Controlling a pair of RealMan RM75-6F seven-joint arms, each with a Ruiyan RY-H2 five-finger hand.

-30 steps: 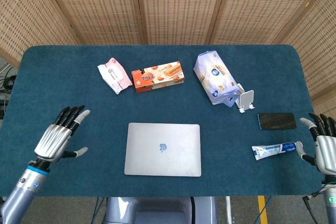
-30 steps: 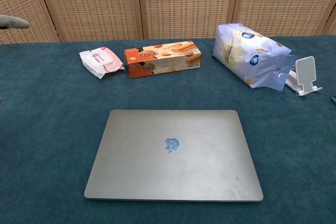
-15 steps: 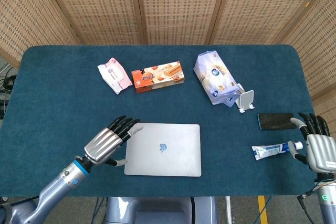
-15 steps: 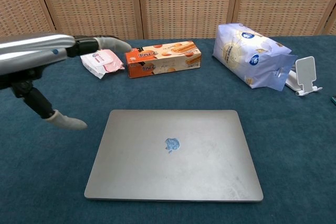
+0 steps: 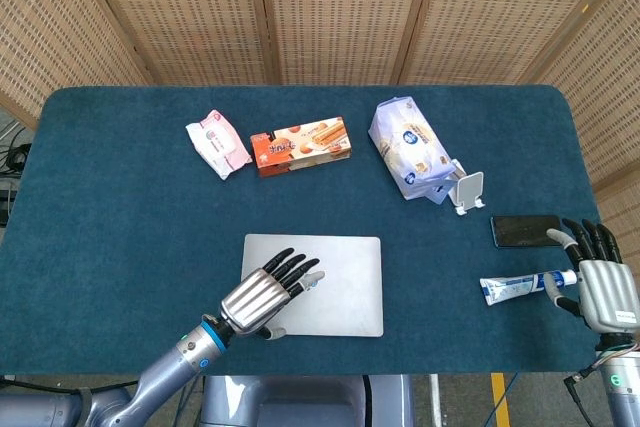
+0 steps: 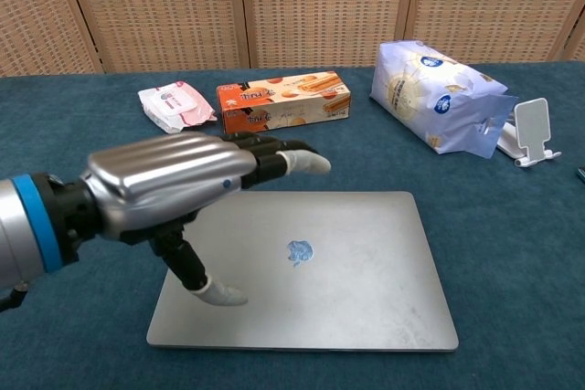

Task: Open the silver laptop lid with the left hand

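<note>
The silver laptop lies shut and flat near the table's front edge, logo facing up. My left hand hovers over the lid's front left part, palm down, fingers spread and holding nothing; its thumb points down toward the lid near the front edge. Whether it touches the lid I cannot tell. My right hand stays at the table's right edge, fingers apart and empty, beside a toothpaste tube.
A pink wipes pack, an orange biscuit box and a blue-white snack bag line the far side. A white phone stand and a black phone sit to the right.
My left hand has swung in from the far left of the table to above the laptop's front left part. The right hand shifted slightly inward. The laptop has not moved.
</note>
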